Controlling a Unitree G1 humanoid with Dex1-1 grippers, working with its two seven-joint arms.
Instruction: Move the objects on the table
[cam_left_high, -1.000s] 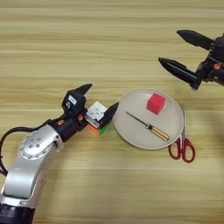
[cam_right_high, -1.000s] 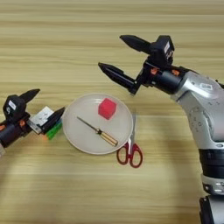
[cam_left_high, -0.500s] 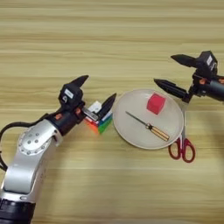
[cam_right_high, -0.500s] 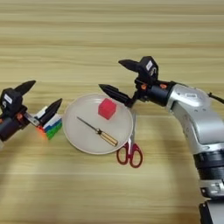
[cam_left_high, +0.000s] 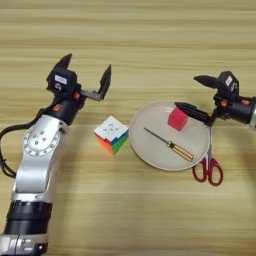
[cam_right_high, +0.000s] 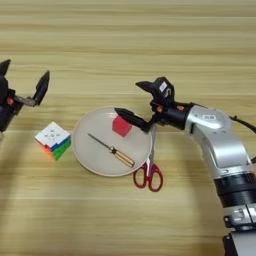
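A broad light wooden bench (cam_left_high: 150, 30) with horizontal grain stripes fills the view from above, and neither of the two objects to be moved is held by the robot at this moment, so the job appears to lie mostly ahead. The multicoloured three-by-three puzzle cube (cam_left_high: 111, 134), showing a white top with green and orange-red sides, rests corner-on directly on the wood, just beside the left rim of a round, smooth beige plate (cam_left_high: 150, 150). The smaller plain red cube (cam_left_high: 177, 119), matte and sharp-edged, sits inside the plate near its upper right rim. A screwdriver with a wooden handle and thin metal shaft (cam_left_high: 169, 144) lies diagonally across the plate's middle, and a pair of red-handled scissors (cam_left_high: 209, 167) lies at the plate's right rim, its loops on the wood. The left gripper (cam_left_high: 85, 80), two black pointed fingers on a silver arm, hovers above and to the left of the puzzle cube with its jaws spread wide and empty, well clear of the cube. The right gripper (cam_right_high: 131, 101) reaches in from the right with its jaws also spread wide; its lower finger lies just beside the red cube, its upper finger apart above, so nothing is gripped yet. Both cubes look rigid and easy to pinch on flat faces.
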